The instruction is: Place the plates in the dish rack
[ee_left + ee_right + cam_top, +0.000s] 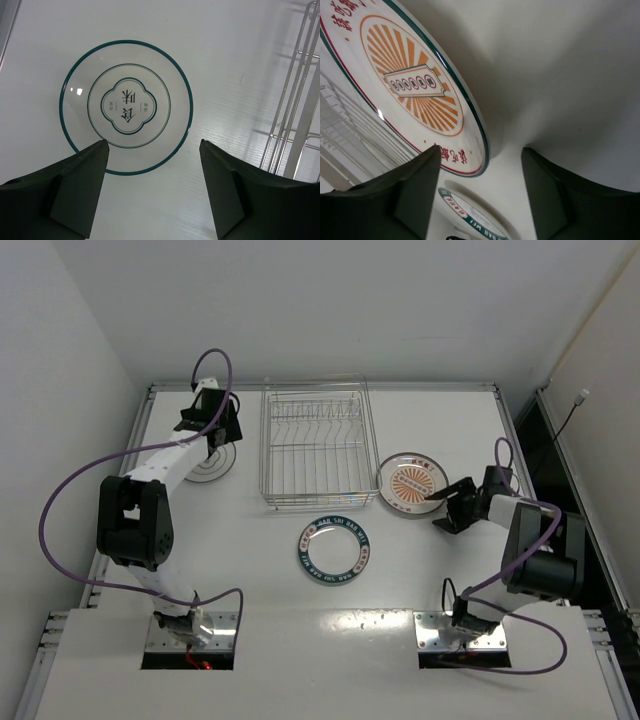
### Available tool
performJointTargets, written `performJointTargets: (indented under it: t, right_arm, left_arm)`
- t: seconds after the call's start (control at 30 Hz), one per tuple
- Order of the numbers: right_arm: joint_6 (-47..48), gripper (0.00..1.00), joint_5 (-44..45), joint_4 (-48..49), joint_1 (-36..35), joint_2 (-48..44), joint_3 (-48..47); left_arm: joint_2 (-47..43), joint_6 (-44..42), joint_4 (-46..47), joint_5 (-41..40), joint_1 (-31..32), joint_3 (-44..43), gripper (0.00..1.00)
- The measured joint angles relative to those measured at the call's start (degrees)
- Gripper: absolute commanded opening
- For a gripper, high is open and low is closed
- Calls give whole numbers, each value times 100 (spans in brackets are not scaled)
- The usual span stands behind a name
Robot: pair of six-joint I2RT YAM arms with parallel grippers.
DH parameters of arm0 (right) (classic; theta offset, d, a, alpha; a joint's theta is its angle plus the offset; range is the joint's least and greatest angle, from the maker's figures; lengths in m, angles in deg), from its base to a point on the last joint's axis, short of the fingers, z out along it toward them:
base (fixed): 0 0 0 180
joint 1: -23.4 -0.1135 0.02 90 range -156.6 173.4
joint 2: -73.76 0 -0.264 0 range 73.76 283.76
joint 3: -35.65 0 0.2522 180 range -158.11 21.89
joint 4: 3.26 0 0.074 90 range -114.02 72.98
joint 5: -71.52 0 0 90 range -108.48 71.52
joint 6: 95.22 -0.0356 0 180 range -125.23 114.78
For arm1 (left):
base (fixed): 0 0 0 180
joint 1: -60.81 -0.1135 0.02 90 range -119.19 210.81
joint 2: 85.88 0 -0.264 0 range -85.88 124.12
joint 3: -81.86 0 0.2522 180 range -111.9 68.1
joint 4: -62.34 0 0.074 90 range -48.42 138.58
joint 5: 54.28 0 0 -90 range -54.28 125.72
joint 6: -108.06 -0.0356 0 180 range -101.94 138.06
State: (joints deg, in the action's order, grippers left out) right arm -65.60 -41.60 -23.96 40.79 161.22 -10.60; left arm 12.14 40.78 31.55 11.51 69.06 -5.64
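White walls are closing in a white table (450, 580) on three sides, and the dish rack (316, 445) is standing at the far middle of it, its divider tines pointing up. All three plates are lying on the table outside the rack. The ringed plate (126, 107) is sitting just left of the rack, and the left gripper (154, 142) is hovering over it with its jaws spread wide and nothing between them. In the left wrist view, one dark finger (85, 170) is overlapping the plate's near rim while the other is showing over bare table beside the rack's wires.

The sunburst plate (405, 480) is resting just beside the rack's right near corner. The right gripper (482, 150) is reaching in low at that plate's near right edge with its jaws apart. One finger is covering the rim, the other is standing clear of it with white table showing in the gap, so it is not clamping the plate. The teal-rimmed plate (335, 547) is lying alone in front of the rack, between the two arms and apart from both grippers
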Motion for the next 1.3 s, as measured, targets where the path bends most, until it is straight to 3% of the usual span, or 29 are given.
performJointTargets:
  t: [0.17,0.2,0.23,0.4,0.57,0.7,0.93,1.3]
  right_arm:
    - [-205,20,15,195,-177,409,-146]
    - [-245,5,15,195,-184,472,-190]
    - [-273,0,26,179,-184,544,-240]
    - [-238,0,-17,221,-195,431,-468]
    - [212,0,970,-625,-382,-599,-802]
    - [789,0,1928,-1294,-774,-990,-2009]
    - [1633,0,2946,-1515,-1786,-1073,-3611]
    - [2894,0,4769,-2426,-3528,1502,-6988]
  left_arm:
    - [0,0,0,0,0,0,72]
    - [0,0,-2,0,0,0,72]
    - [0,0,0,0,0,0,72]
    - [0,0,0,0,0,0,72]
    - [0,0,0,0,0,0,72]
    - [0,0,0,0,0,0,72]
    - [-66,0,0,2,0,0,72]
    - [-96,0,-2,2,0,0,72]
